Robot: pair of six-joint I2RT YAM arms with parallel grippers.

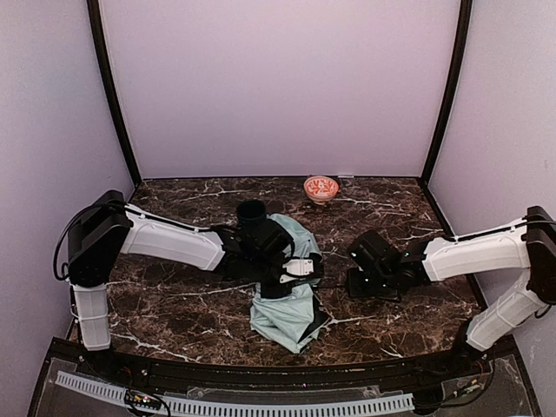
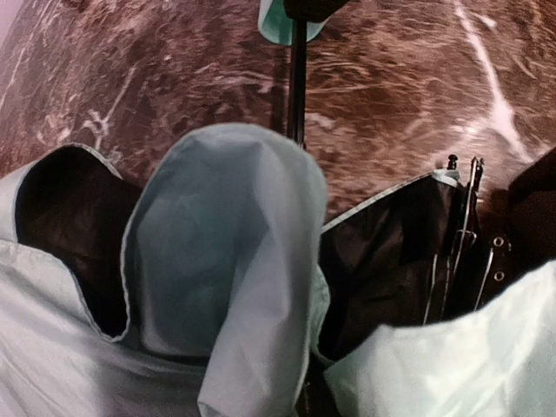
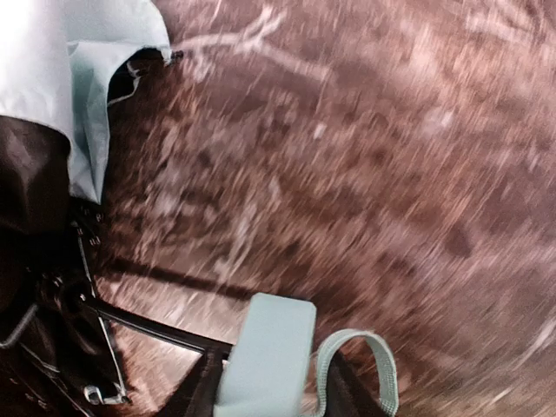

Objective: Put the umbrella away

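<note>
My right claw (image 1: 353, 281) is opening on the umbrella's (image 1: 291, 317) handle (image 3: 265, 356). The mint block sits between my two dark fingers, and its strap (image 3: 382, 356) loops out just beside it. From there the thin black shaft (image 2: 297, 78) runs straight away toward my left claw (image 1: 295, 271), so the long axis lies across the counter (image 1: 174, 295). The handle end points at my right claw and the canopy end at my left.

My left claw rests down on the canopy (image 1: 300, 234), about where the shaft meets the fabric. Cloth fills that wrist view, and those fingers are almost pressed together.

The canopy is slack and half collapsed. Pale mint folds are heaped under and on both sides of my left claw, with one rounded fold bulging up right in front of it. Black lining shows in the hollows between the folds. Thin metal ribs (image 2: 465, 226) stick out at the fabric's edge beside the left claw.

A dark mug (image 1: 252, 211) stands just beyond my left claw, at the canopy's far edge.
</note>
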